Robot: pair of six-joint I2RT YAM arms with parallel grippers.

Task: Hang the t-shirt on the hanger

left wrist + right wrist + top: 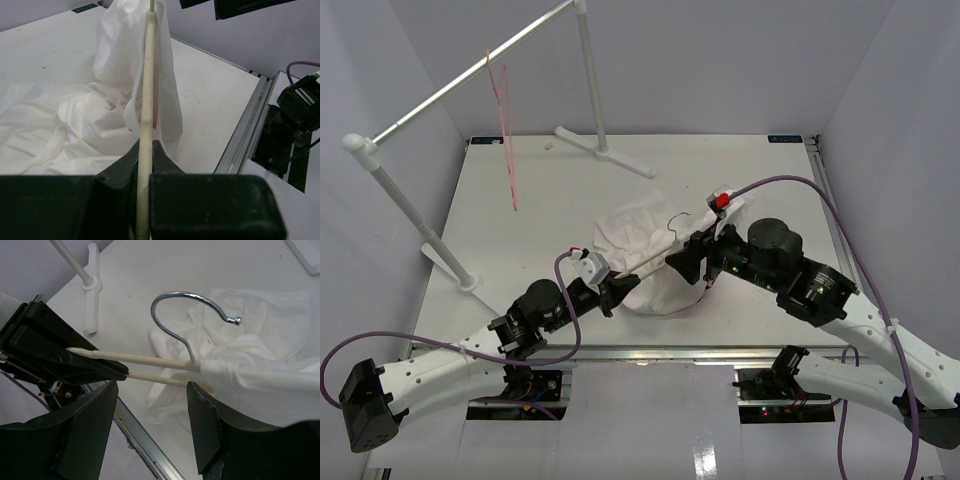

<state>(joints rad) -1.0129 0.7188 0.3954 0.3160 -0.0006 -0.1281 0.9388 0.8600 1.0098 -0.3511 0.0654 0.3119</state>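
Note:
The white t-shirt (638, 240) lies bunched at the table's middle, a red patch (720, 202) showing at its far right end. The pale beige hanger (645, 266) is partly inside it, and its metal hook (190, 305) sticks out. My left gripper (612, 290) is shut on the hanger's bare end; in the left wrist view the bar (146, 120) runs between the jaws, with shirt cloth (130, 55) draped over its far part. My right gripper (152, 390) is open and empty, hovering just beside the two bare bars (150, 360), next to the shirt's edge (260, 370).
A white pipe rack (470, 75) stands at the back left, a thin pink-red wire hanger (506, 130) hanging from it. Its feet (605, 150) rest on the table. The metal front rail (145, 440) runs along the table's near edge.

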